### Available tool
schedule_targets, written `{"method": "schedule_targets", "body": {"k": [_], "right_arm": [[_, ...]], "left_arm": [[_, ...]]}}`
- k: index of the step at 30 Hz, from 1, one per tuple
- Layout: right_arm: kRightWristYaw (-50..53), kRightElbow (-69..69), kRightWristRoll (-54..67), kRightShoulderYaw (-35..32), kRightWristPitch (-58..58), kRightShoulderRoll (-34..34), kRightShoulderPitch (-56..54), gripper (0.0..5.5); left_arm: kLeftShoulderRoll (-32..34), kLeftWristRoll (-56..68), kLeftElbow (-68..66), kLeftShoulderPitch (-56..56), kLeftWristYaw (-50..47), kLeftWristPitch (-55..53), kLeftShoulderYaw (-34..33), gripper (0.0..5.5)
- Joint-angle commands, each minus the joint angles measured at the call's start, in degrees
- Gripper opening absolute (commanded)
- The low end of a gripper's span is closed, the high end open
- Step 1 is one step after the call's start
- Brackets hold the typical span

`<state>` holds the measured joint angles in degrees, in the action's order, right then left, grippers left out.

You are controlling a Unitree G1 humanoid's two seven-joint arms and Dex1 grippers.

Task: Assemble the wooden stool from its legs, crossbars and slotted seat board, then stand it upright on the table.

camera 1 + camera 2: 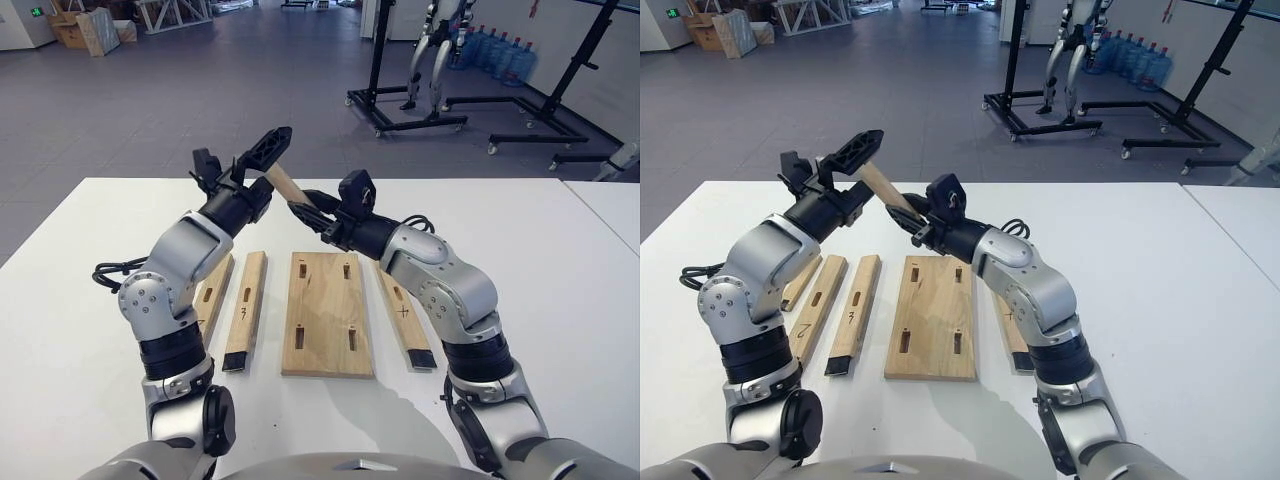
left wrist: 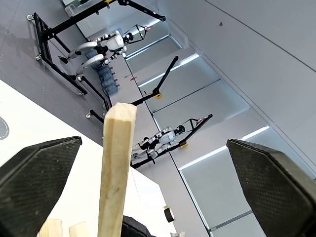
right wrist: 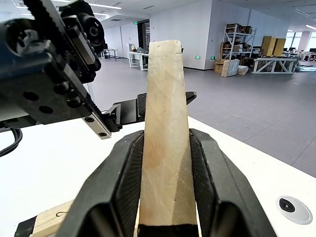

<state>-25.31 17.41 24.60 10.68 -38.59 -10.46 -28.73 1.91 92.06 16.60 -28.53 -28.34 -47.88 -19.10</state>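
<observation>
Seat board (image 1: 328,312): flat on the surface (image 1: 560,300), slots up, long axis running away from the robot.
Loose legs (image 1: 246,308): lying alongside the board on both sides, parallel to it.
Right gripper (image 1: 312,215): raised beyond the board, jaws clamped on the lower end of a wooden bar (image 1: 285,185).
Bar axis: slants up toward the left arm (a handover pose, I judge).
Left gripper (image 1: 240,160): jaws wide, one on each side of the bar's free end; contact cannot be told.
Obstacles: the parts on the surface lie well below both grippers.

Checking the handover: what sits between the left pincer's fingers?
The end of the bar that the right pincer clamps, clear of both fingers of the open left pincer; the left wrist view shows it.
</observation>
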Motion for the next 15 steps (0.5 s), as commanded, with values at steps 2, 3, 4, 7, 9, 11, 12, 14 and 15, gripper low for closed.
{"method": "schedule_targets", "body": {"k": [2, 3, 4, 7, 9, 11, 12, 14, 15], "right_arm": [[0.17, 0.21, -0.41, -0.58, -0.05, 0.07, -1.33, 1.29], [0.22, 0.24, -0.41, -0.63, -0.06, 0.06, -1.30, 1.29], [0.25, 0.24, -0.42, -0.65, -0.05, 0.05, -1.28, 1.29], [0.11, 0.17, -0.51, -0.56, 0.11, -0.03, -1.34, 1.29], [-0.08, 0.23, -0.74, -0.41, 0.39, -0.26, -1.36, 1.29], [-0.20, 0.31, -0.87, -0.41, 0.63, -0.35, -1.46, 1.29], [-0.28, 0.36, -0.95, -0.43, 0.70, -0.37, -1.46, 1.29], [-0.40, 0.48, -1.10, -0.43, 0.80, -0.44, -1.37, 1.29], [-0.44, 0.53, -1.16, -0.43, 0.85, -0.44, -1.33, 1.29]], "left_arm": [[2.21, 1.75, -0.02, 1.11, -0.62, 1.99, 1.86, 4.66], [2.49, 1.99, 0.05, 1.31, -0.64, 2.29, 2.30, 4.54], [2.68, 2.18, 0.06, 1.47, -0.67, 2.59, 2.72, 4.32], [3.28, 2.67, -0.23, 1.80, -0.83, 3.67, 3.55, 3.80], [3.84, 2.79, -0.07, 2.11, -0.90, 3.88, 4.33, 3.44], [4.15, 2.84, -0.43, 2.21, -1.00, 4.31, 4.76, 3.09], [4.24, 2.93, -0.64, 2.26, -1.09, 4.61, 4.85, 2.98], [4.59, 3.13, -0.66, 2.45, -1.21, 4.99, 5.23, 2.68], [4.77, 3.26, -0.58, 2.55, -1.30, 5.14, 5.43, 2.49]]}}
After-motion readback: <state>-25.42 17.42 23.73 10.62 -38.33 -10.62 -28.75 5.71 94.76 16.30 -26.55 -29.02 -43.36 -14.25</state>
